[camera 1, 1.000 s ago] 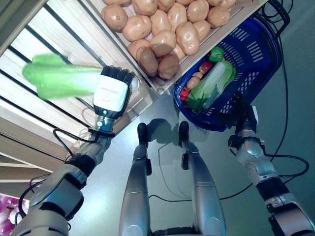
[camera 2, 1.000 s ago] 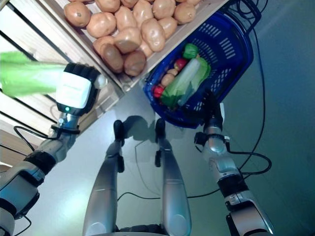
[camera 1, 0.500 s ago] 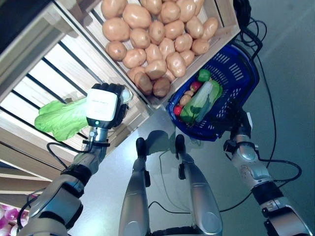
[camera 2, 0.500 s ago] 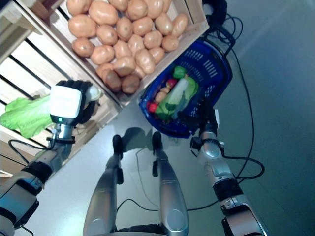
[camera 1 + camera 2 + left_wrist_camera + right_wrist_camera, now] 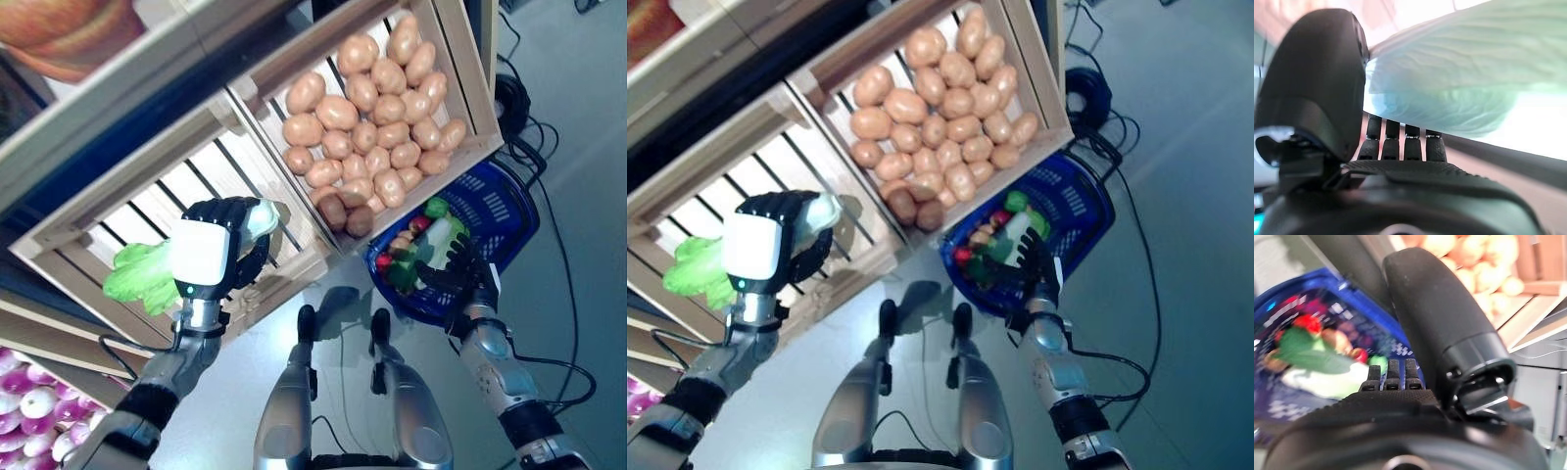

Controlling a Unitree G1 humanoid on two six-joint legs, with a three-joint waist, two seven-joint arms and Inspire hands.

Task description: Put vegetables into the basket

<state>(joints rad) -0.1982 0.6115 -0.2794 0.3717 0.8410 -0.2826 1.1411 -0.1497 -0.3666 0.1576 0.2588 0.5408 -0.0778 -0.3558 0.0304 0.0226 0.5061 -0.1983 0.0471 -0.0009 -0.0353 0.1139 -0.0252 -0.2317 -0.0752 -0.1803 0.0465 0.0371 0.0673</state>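
One leafy cabbage (image 5: 147, 276) – left hand (image 5: 217, 253) clasping, blue slotted basket (image 5: 509, 211).

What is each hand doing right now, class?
Left hand: shut on the cabbage.
Right hand: open above the basket.

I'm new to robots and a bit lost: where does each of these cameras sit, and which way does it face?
Left and right eye views: head, looking down at the potato crate and blue basket; both arms show.
Left wrist view: left hand gripping the cabbage.
Right wrist view: right hand, basket beyond.
All four share cabbage or basket.
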